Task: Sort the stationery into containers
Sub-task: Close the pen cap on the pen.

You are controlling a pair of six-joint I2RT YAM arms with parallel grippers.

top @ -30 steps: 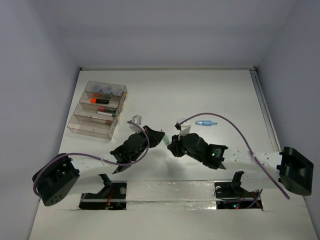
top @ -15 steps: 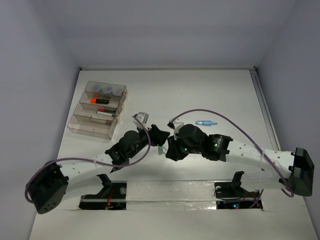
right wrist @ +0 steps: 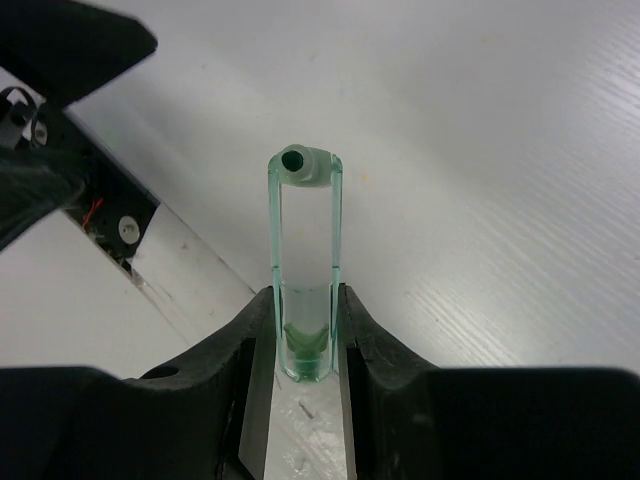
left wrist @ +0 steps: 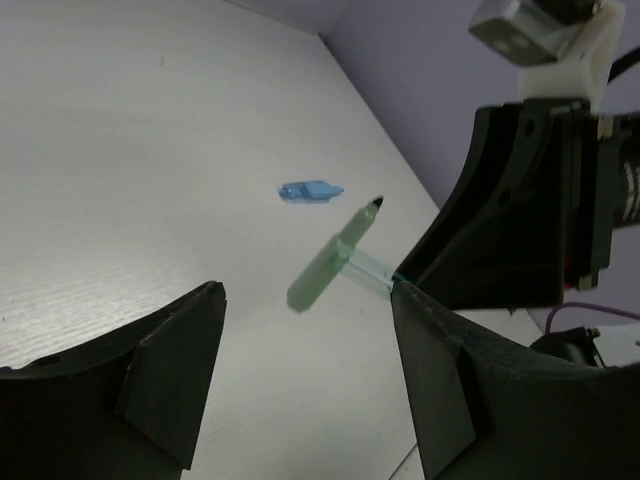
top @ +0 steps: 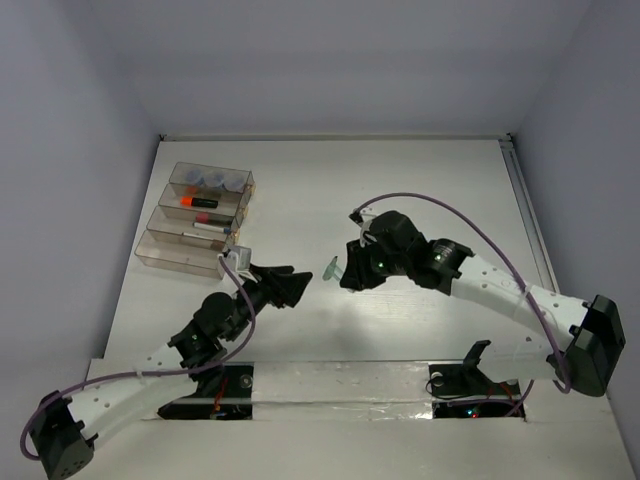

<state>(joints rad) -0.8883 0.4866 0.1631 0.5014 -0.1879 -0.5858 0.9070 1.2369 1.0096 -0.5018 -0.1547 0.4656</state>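
Note:
My right gripper is shut on a pale green marker, clamping its clear green end above the table's middle. In the left wrist view the marker hangs tilted with a dark tip showing. My left gripper stands open just left of it, holding nothing. A light blue marker lies on the table beyond; my right arm hides it in the top view. The containers sit at the back left with grey-blue pots, an orange highlighter and a pen inside.
White walls enclose the table on three sides. A metal strip with the arm mounts runs along the near edge. A purple cable loops over my right arm.
My left gripper has opened, let go of the green marker and drawn back to the left. The right gripper keeps the marker and has shifted slightly away from the near edge.

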